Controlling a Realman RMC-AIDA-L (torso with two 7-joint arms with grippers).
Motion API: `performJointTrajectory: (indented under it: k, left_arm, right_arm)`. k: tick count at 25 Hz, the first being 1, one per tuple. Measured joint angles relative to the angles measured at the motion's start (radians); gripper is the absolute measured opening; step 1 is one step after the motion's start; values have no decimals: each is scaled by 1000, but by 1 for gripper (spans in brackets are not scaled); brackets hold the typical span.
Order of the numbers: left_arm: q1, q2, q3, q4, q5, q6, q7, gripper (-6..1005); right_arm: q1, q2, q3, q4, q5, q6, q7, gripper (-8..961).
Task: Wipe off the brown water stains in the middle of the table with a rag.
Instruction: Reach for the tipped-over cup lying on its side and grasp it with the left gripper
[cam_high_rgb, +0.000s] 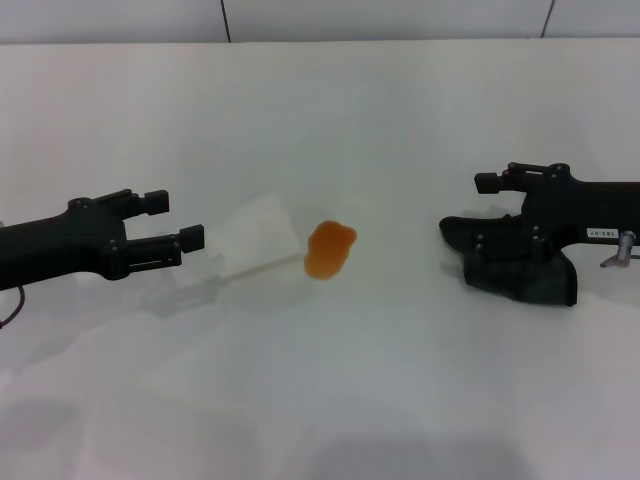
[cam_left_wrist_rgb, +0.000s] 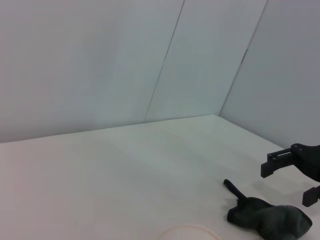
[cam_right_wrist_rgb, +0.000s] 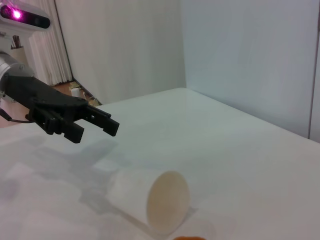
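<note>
Stain (cam_high_rgb: 330, 249): glossy orange-brown blotch mid-bench (cam_high_rgb: 330, 400), long axis running near-to-far, slightly tilted. White cup (cam_high_rgb: 255, 238) lay on its side just left of it, mouth toward the stain. Rag (cam_high_rgb: 520, 268), crumpled charcoal, lay at right under the right gripper (cam_high_rgb: 487, 211), jaws spread. Left gripper (cam_high_rgb: 175, 220) hovered beside the cup, jaws spread.

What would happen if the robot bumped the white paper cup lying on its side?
The cup would probably roll, since it lies on its round side. It looks light, so a nudge from the open left gripper might skid it across the smooth table.
</note>
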Motion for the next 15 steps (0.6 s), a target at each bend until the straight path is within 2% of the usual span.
performJointTrajectory:
  k: [15]
  left_arm:
    - [6, 0, 0, 1, 0, 0, -1, 862]
  right_arm:
    - [0, 0, 0, 0, 0, 0, 0, 857]
